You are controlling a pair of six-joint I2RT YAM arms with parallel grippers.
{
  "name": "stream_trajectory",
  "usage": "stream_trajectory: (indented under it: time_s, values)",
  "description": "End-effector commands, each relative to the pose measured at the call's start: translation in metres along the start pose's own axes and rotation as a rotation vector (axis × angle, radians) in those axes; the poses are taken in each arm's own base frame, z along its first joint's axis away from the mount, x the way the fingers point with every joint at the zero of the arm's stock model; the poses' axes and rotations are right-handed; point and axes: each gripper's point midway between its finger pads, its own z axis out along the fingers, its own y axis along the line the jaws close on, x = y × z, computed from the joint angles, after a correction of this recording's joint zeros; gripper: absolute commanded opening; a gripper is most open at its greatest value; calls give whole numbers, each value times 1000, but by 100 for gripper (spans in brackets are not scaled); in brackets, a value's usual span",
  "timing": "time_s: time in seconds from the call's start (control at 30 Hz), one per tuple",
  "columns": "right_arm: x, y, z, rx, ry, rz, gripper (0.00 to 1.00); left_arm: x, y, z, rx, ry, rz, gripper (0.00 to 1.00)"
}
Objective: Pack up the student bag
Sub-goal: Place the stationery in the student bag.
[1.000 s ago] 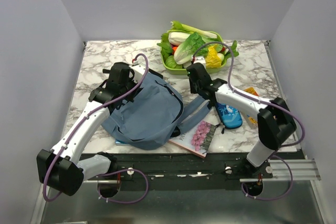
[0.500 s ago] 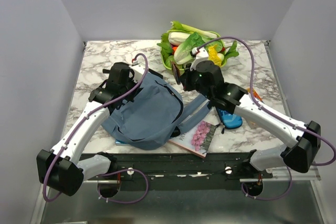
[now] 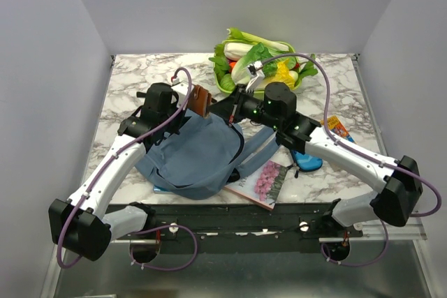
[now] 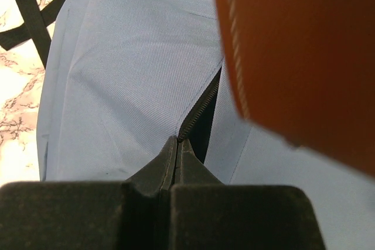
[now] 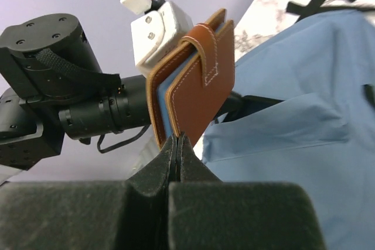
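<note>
L gripper (image 4: 177,143) at bottom centre, tips pressed tight together on the student bag (image 4: 117,80), right at lower end of its zip (image 4: 202,106). Zip gapes open, dark inside. Fabric creases run to the tips. Orange-brown item (image 4: 304,45), blurred, pale stitch line, fills top R above the bag. Black strap (image 4: 32,10) lies on marble worktop (image 4: 14,103), top L.

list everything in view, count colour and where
student bag: one, grey-blue, centre-left of table, zip partly open
wallet: one, brown, held above the bag's far edge
basket: one, green, far middle, full of vegetables
book: one, pink flower cover, near edge, right of bag
pencil case: one, blue, under right arm
packet: one, orange, right side
table: one, white marble
left gripper: shut on bag fabric by the zip
right gripper: shut on wallet
</note>
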Motion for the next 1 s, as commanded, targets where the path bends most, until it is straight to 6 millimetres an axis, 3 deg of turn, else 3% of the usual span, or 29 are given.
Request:
stream_trajectory:
  time_s: [0.0, 0.37, 0.67, 0.8, 0.97]
  values:
    - [17, 27, 8, -166, 64, 141, 1, -21, 4, -11, -26, -79, -58, 0]
    - [58, -11, 19, -81, 137, 284, 1, -18, 3, -8, -22, -72, -67, 0]
    - [66, -30, 36, -72, 150, 365, 1, -23, 3, -12, -17, -83, -62, 0]
    - [88, -56, 40, 22, 203, 439, 1, -25, 3, -12, -17, -86, -62, 0]
    - [122, -88, 29, 169, 300, 493, 1, -28, 4, -12, -18, -92, -56, 0]
